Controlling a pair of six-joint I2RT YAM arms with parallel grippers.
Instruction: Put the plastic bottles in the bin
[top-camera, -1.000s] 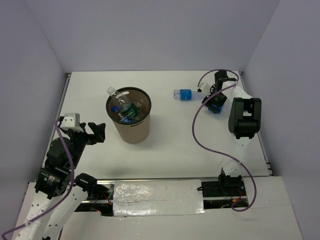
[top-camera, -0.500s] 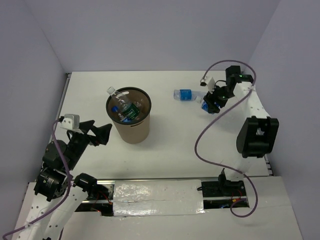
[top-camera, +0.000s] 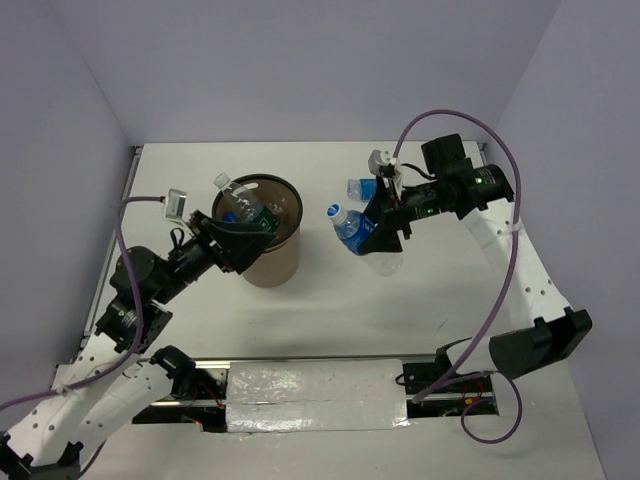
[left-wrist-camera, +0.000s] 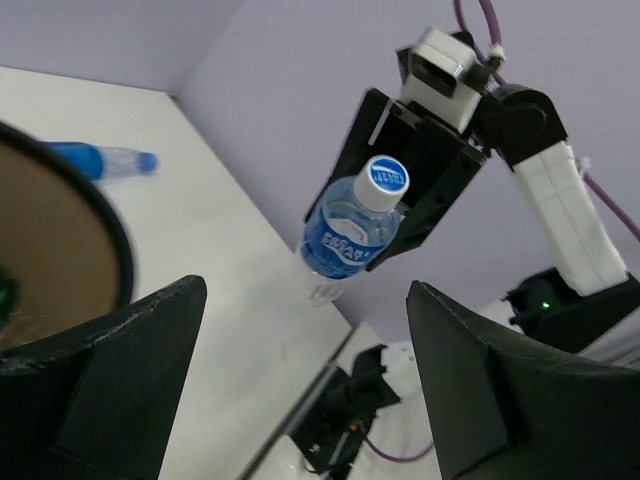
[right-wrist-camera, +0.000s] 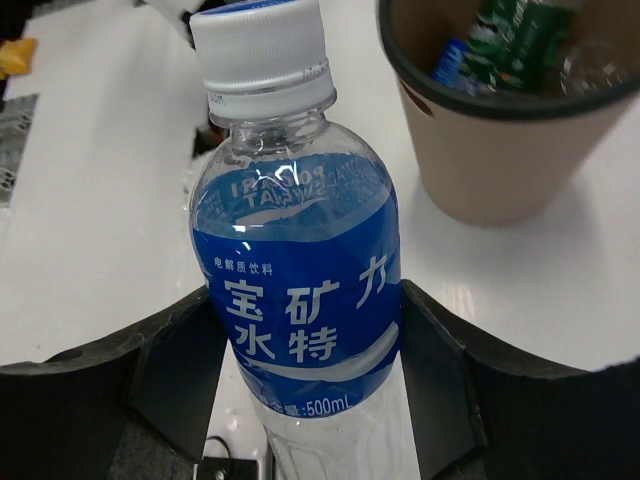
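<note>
Right claw (top-camera: 372, 235) holds a clear blue-label plastic bottle (top-camera: 350, 224); wide left claw (top-camera: 243, 243) at 9 o'clock might tip the round brown bin (top-camera: 268, 266).

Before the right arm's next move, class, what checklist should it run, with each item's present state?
1. Blue-labelled bottle gripped by the right end effector: ok.
2. That bottle over the bin: not ok, it hangs right of the bin.
3. Bin rim free: not ok, the open left end effector sits at it.
4. Room inside the bin: cannot tell; a clear bottle juts above the rim.
5. Every bottle collected: not ok, a lying bottle remains on the table.
</note>
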